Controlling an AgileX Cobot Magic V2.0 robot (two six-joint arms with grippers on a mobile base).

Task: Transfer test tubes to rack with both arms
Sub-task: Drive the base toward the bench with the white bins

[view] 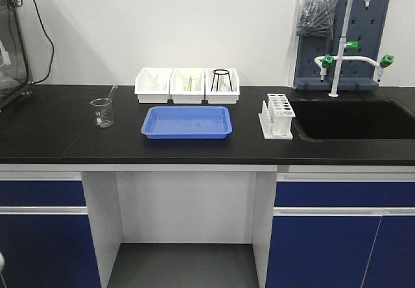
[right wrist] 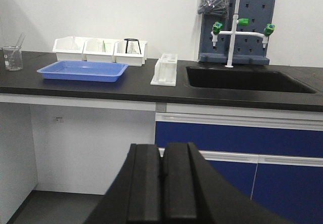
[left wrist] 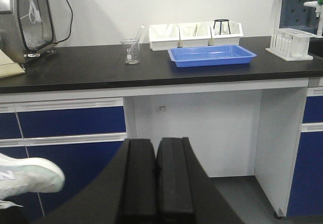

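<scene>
Countertop (view: 52, 139), black, runs the width of the front view, with a dark sink (view: 350, 122) sunk into its right end. A blue tray (view: 187, 135) lies at the middle, its long side left to right. Three white bins (view: 188, 97) stand in a row just behind it. The rack (view: 277, 115) stands upright between tray and sink. Its long axis runs front to back, and its pegs are on the tray side. The left gripper (left wrist: 156, 183) and right gripper (right wrist: 162, 183) are a little above counter height, fingers pressed together on nothing. A beaker (view: 102, 113) stands left of the tray. Faint streaks in the tray may be test tubes; their direction cannot be told.
</scene>
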